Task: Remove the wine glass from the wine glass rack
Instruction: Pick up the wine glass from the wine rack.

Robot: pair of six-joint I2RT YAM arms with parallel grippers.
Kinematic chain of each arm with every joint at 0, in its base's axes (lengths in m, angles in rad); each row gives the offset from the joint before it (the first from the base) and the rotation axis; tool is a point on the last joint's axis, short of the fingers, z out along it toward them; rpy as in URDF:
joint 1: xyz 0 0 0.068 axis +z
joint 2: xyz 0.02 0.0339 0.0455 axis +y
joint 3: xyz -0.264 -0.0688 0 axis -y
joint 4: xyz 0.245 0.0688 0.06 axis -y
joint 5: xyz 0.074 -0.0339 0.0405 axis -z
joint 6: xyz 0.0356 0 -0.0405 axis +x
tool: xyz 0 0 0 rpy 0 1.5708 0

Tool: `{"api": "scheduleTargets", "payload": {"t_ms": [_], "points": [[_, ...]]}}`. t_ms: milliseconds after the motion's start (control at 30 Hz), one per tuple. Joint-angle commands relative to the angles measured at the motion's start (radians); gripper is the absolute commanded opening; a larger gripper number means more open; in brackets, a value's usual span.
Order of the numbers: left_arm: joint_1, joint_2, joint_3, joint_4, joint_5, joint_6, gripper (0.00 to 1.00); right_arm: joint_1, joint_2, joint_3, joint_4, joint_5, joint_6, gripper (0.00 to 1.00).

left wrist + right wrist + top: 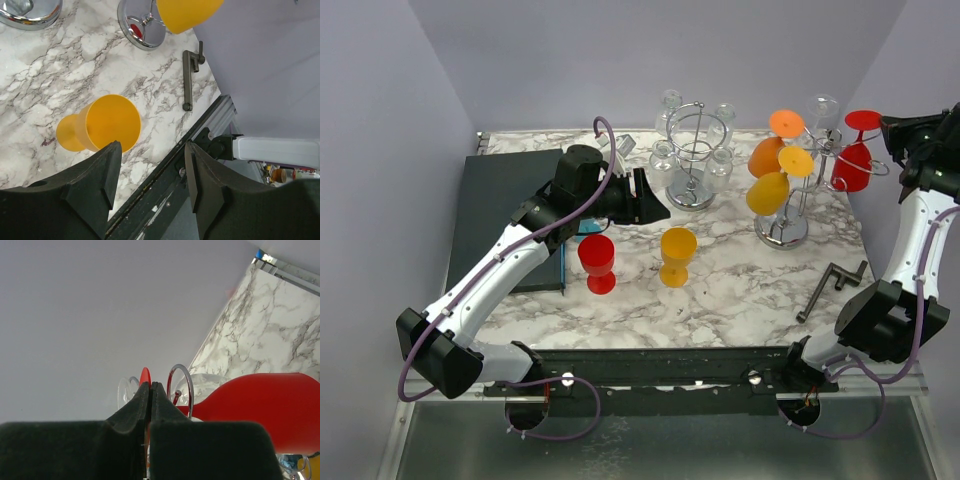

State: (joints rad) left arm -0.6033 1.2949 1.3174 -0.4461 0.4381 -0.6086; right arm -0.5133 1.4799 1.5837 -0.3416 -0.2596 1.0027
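Observation:
A chrome wine glass rack (782,228) at the right holds several upside-down glasses: orange and yellow ones on its left, a red glass (852,165) on its right. My right gripper (885,127) is shut on the red glass's foot (861,119); in the right wrist view the thin red disc (145,375) sticks up between the closed fingers, with the red bowl (260,407) to the right. My left gripper (655,196) is open and empty above the table, near a yellow glass (677,255) that also shows in the left wrist view (107,122).
A second chrome rack (693,150) with clear glasses stands at the back centre. A red glass (597,263) stands on the marble next to a dark mat (505,205). A dark metal handle (832,289) lies at the front right. Walls close both sides.

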Motion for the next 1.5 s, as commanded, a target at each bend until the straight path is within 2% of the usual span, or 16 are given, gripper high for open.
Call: {"api": "scheduleTargets", "payload": {"t_ms": [0,800,1067,1467], "points": [[0.004,0.007,-0.014,0.030,0.017,0.000,0.59,0.019,-0.021,-0.022,0.046,-0.033,0.023,0.01],[0.009,0.001,-0.020,0.032,0.019,0.001,0.59,0.039,0.011,-0.078,0.236,0.048,0.137,0.01],[0.011,0.004,-0.017,0.031,0.019,0.001,0.59,0.051,0.013,-0.064,0.258,0.135,0.111,0.01],[0.013,0.007,-0.012,0.032,0.012,0.000,0.59,0.060,0.057,-0.038,0.323,0.147,0.096,0.00]]}}
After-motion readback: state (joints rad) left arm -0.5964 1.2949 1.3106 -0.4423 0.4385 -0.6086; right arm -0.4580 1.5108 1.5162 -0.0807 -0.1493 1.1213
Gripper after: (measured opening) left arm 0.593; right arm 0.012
